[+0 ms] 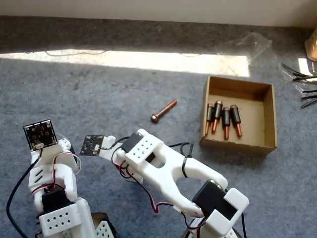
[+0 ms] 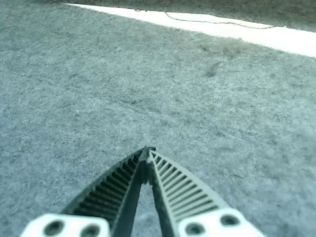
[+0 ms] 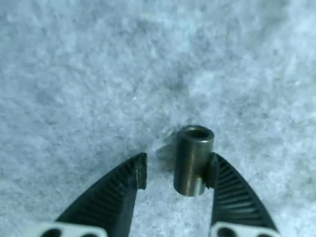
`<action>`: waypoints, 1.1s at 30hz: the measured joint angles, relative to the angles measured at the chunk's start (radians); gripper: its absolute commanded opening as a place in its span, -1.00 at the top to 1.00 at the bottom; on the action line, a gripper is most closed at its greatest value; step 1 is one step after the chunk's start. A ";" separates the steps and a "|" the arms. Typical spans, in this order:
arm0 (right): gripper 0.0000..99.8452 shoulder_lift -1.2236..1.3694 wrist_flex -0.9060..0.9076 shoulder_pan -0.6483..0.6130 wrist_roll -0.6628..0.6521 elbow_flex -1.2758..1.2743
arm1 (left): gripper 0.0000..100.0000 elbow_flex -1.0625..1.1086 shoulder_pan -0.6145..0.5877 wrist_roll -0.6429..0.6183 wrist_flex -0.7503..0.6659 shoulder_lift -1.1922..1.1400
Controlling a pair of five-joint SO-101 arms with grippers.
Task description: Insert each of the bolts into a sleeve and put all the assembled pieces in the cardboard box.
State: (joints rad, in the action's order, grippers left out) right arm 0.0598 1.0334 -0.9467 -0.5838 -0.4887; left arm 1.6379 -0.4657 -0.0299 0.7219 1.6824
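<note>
Sleeve [image 3: 193, 160] lies on its side on the desk [image 3: 74, 74] between the right hand's [image 3: 176, 169] spread fingers, touching one. Left hand [image 2: 148, 152] is closed, empty. One bolt [image 1: 164, 111] lies loose near the cardboard box [image 1: 270, 119].

Both arms are white printed plastic shells with black motor blocks set between the parts. The left arm [image 1: 54, 198] has a panel dotted with rows of small holes, and red and black wires loop along its side. The right arm [image 1: 168, 166] has the same dotted panel, a black cable round its link and red wires underneath. Each wrist carries a small dark circuit board [image 1: 39, 134]. The fingers [image 2: 113, 190] are black ribbed wedges on white bases with dark screw holes.
</note>
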 measured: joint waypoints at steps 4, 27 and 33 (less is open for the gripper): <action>0.65 0.000 0.000 -0.003 0.000 0.000 | 0.99 0.000 0.000 0.000 0.000 0.000; 0.99 0.000 -0.046 0.000 0.000 0.000 | 0.99 0.000 0.000 0.000 0.000 0.000; 0.99 0.035 -0.058 -0.008 0.000 0.003 | 0.99 0.000 0.000 0.000 0.000 0.000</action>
State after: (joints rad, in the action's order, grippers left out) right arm 0.0951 0.9751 -0.9544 -0.5838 -0.4856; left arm 1.6379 -0.4657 -0.0299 0.7219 1.6824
